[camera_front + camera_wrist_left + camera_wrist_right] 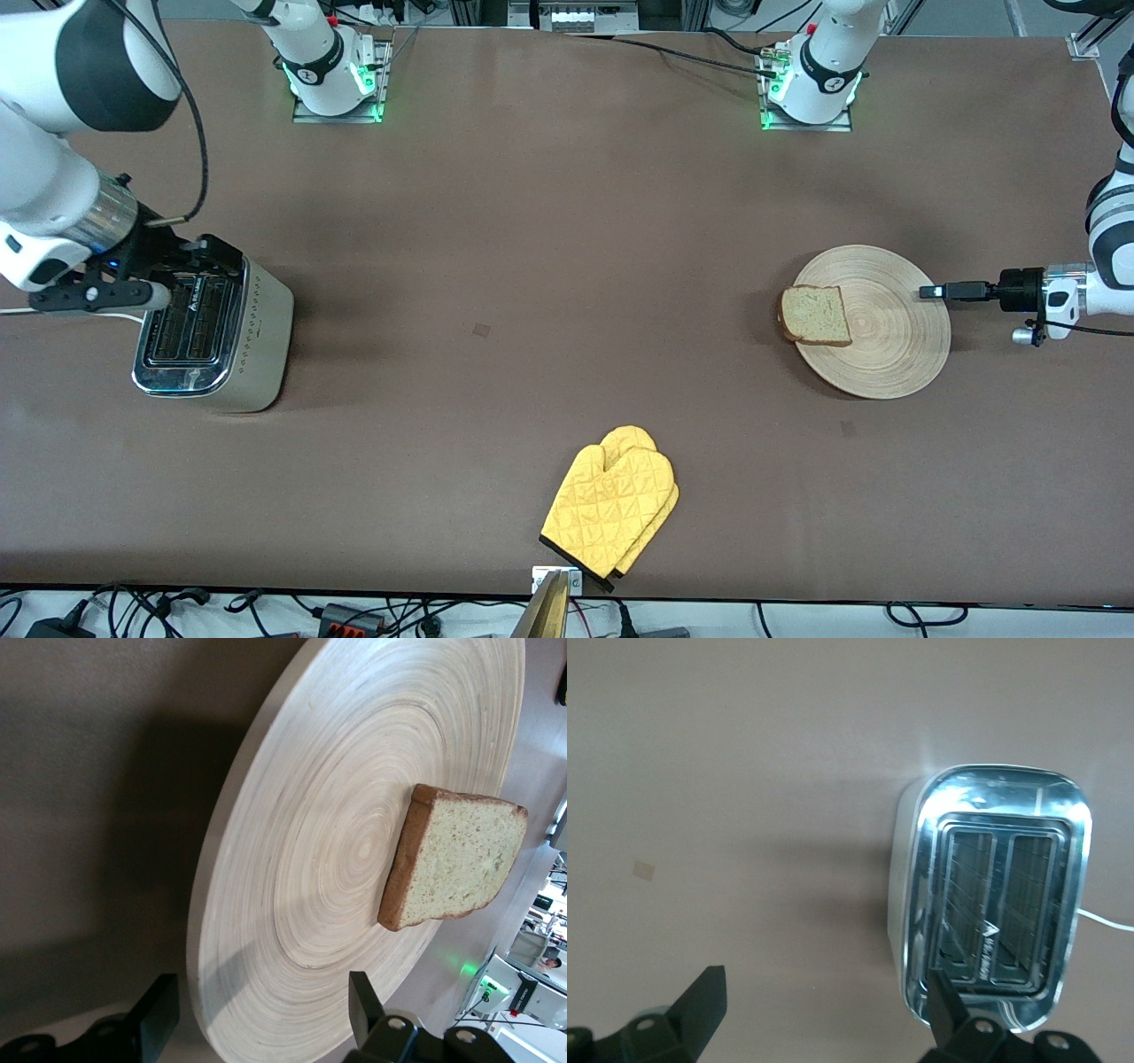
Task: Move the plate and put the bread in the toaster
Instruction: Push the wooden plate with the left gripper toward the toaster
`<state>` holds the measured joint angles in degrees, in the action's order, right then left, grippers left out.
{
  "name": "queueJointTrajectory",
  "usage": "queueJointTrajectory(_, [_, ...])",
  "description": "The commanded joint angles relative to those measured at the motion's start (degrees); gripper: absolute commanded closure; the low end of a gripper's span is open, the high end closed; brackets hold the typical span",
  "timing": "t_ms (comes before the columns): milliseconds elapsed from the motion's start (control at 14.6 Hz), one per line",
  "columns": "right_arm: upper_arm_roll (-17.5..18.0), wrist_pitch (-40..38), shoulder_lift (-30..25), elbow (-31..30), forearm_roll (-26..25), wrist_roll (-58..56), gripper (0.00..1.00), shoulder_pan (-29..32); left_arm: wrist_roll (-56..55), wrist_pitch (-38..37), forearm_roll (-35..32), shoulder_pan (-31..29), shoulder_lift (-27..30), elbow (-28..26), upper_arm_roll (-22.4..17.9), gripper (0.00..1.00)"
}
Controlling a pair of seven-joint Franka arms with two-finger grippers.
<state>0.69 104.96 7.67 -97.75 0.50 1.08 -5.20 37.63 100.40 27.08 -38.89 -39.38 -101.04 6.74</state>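
Left claw (928, 291) sits spread at the plate (895, 354) rim, mid-right of frame, likely to drag it. Bread (816, 315) lies on the plate. Right claw (159, 297), spread, hovers over the toaster (257, 354), still moving.

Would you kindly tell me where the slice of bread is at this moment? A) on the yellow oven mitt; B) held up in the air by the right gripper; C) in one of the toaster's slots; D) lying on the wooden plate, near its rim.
D: the bread lies flat on the plate, at the rim toward the right arm's end of the table, while the toaster shows two empty slots.
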Motion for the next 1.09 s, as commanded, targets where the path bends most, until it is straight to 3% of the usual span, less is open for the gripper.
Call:
queueJointTrajectory(0, [-0.2,1.4,0.4,-0.4,-0.1,0.7,0.00,-0.9,1.6,0.8,1.1,-0.5,-0.1,0.2,0.5,0.29])
queueJointTrajectory(684, [-0.2,4.5,2.7,-0.2,0.3,0.7,0.00,-3.1,5.6,0.2,2.0,-0.9,-0.9,0.7,0.5,0.94])
queueJointTrajectory(752, [-0.2,4.6,2.6,-0.3,0.3,0.9,0.00,-3.6,5.5,0.1,2.0,-0.9,-0.9,0.7,0.5,0.98])
queueJointTrajectory(1026, [-0.2,4.9,2.9,-0.3,0.2,0.9,0.00,-4.3,5.4,-3.7,6.8,-0.8,-0.8,1.5,0.5,0.99])
